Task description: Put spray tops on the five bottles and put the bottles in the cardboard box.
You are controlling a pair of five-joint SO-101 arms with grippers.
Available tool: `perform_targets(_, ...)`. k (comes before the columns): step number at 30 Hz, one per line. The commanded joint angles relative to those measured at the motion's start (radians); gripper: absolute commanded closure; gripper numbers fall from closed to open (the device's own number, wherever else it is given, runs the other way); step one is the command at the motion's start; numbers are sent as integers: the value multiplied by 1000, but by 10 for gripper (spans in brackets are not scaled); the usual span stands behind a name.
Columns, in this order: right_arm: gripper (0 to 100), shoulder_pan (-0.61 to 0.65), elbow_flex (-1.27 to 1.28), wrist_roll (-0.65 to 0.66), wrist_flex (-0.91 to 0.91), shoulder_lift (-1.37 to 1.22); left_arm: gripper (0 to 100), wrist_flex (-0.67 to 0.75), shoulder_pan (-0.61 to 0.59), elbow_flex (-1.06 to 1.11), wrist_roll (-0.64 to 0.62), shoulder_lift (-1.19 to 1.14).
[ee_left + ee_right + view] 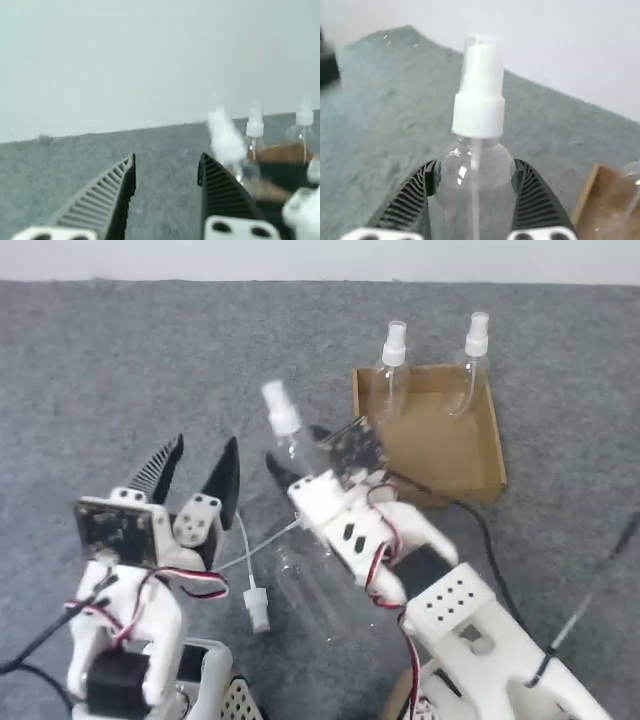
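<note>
Snugly in ribbed pincer (475, 169), clear bottle (475, 200)

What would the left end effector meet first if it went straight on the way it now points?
Nothing nearby: the open left end effector points over bare grey felt surface toward the pale wall. The clear plastic spray bottle stands aside; depth is unclear.

**Room in the box**

Two capped bottles (392, 370) stand at the far wall of the cardboard box (430, 452); its near floor is free; a lying bottle (300, 575) and loose spray top (257, 608) clutter the carpet (120, 370) between the arms.
</note>
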State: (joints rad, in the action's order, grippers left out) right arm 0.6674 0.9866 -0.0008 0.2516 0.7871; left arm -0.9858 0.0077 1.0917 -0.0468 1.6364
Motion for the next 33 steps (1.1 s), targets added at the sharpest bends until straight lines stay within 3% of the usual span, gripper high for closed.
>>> perform_targets(1,993,-56,-189,-12,71,35,807,25,51,71,-2,41)
perform_targets(8,993,-25,-396,-77,200,-77,807,138,235,240,3,48)
perform_targets(16,993,110,-494,-135,377,-160,807,170,169,286,0,49)
perform_targets(33,993,102,-471,-129,496,-160,812,230,123,344,-2,51)
